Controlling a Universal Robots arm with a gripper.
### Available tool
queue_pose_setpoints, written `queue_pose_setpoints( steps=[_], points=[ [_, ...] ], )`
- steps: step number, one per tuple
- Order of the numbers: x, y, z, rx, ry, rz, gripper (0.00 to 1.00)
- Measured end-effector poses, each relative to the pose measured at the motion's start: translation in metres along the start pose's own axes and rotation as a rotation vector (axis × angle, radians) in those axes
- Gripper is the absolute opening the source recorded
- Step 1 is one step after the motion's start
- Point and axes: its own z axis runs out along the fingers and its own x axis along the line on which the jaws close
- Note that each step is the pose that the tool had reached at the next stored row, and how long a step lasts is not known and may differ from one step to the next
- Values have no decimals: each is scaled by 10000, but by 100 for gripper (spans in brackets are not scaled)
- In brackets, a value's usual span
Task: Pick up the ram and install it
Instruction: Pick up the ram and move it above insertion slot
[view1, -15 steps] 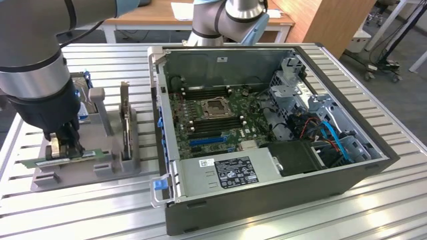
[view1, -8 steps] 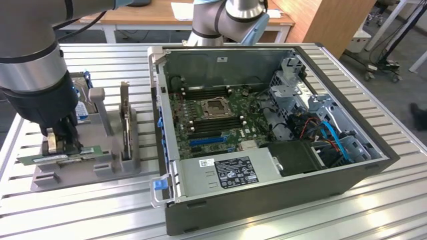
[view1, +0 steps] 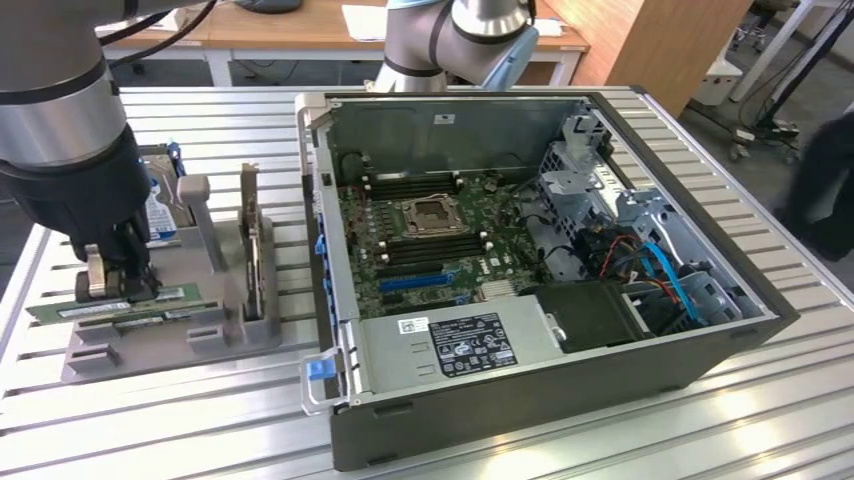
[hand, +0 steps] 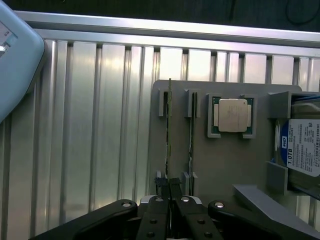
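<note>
The ram (view1: 167, 297) is a thin green stick with a white sticker. It hangs on edge above the front slot of a grey holder (view1: 174, 340) at the exterior view's left. My gripper (view1: 118, 285) holds it from above, its dark fingers shut on the stick's top edge. In the wrist view the ram (hand: 169, 115) appears edge-on as a thin line running away from my gripper (hand: 170, 187). A second thin stick (hand: 191, 125) stands parallel beside it in the neighbouring slot, apart from my fingers.
An open computer case (view1: 747, 330) lies at the exterior view's right, with a motherboard, CPU socket (view1: 430, 214) and memory slots. The holder also carries an upright expansion card (view1: 250, 235), a hard drive (hand: 302, 150) and a processor chip (hand: 233, 115). Ribbed aluminium table (hand: 100, 125) lies all around.
</note>
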Motion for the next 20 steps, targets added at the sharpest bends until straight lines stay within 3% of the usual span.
queue_pose_setpoints(
  steps=[20],
  points=[
    [-5, 18, -424, -1, 0, 1, 12]
  ],
)
